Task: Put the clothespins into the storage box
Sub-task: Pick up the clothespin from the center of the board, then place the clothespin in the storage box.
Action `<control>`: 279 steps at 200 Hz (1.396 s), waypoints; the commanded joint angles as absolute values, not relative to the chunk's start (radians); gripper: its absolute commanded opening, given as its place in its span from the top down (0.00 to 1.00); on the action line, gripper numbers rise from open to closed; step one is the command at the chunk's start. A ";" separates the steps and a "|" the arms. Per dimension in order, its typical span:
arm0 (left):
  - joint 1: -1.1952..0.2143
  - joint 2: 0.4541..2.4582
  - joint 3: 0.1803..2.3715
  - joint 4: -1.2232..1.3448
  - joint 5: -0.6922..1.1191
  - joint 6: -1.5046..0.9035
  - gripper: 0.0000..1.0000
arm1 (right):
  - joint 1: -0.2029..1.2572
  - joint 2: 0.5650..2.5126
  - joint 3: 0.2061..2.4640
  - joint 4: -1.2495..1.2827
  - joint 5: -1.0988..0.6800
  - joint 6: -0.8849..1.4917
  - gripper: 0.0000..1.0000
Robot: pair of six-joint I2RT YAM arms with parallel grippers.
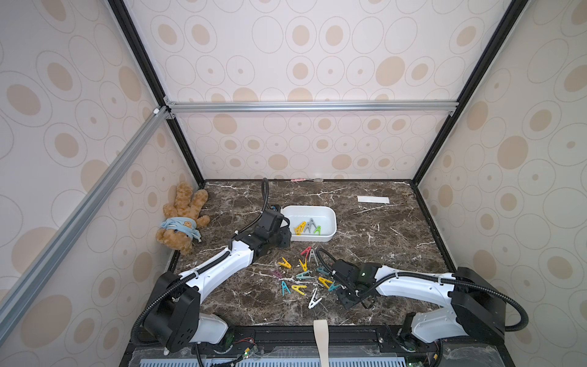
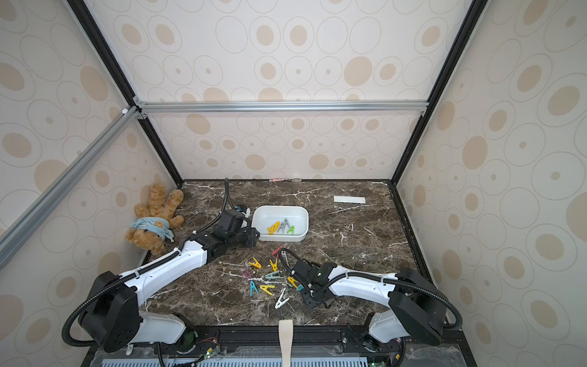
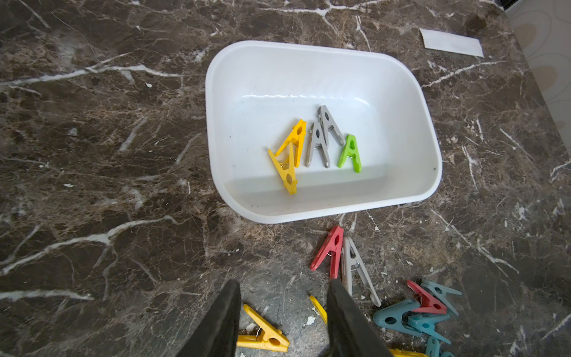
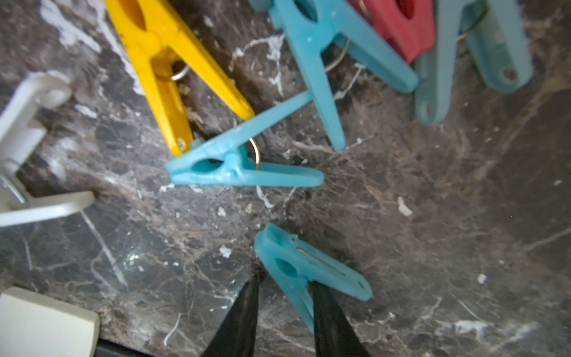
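1. The left arm stretches forward. The left gripper (image 3: 282,284) is open and empty, hovering over the tabletop (image 1: 381,248) at the 8 o'clock corner of the storage box (image 1: 334,222).
2. The right arm bends inward and low. The right gripper (image 4: 284,281) straddles a teal clothespin (image 4: 309,272); I cannot tell whether it is clamped.
3. Five clothespins (image 3: 315,145) lie in the box, and the loose clothespins (image 1: 301,276) are scattered at its 6 o'clock.
4. The tabletop is brown marble, with a teddy bear (image 1: 182,219) at 9 o'clock and a paper strip (image 1: 373,199) at 1 o'clock. The walls (image 1: 317,63) have an oval pattern.
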State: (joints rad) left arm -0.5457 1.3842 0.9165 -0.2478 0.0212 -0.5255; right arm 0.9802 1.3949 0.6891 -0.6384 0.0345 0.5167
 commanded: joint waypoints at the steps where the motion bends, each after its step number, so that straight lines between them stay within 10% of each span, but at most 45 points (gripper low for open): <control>1: -0.538 1.378 0.910 -0.236 0.024 -0.537 0.54 | 0.977 1.394 0.669 -0.626 -0.009 0.536 0.73; 80: -0.537 1.353 0.901 -0.247 0.006 -0.541 0.55 | 0.977 1.323 0.671 -0.677 -0.048 0.549 0.96; 156: -0.537 1.277 0.870 -0.312 -0.037 -0.544 0.55 | 0.859 1.246 0.892 -0.746 -0.226 0.457 0.97; 279: -0.537 1.076 0.765 -0.446 -0.043 -0.567 0.54 | 0.464 1.976 1.607 -0.632 -0.464 0.313 0.98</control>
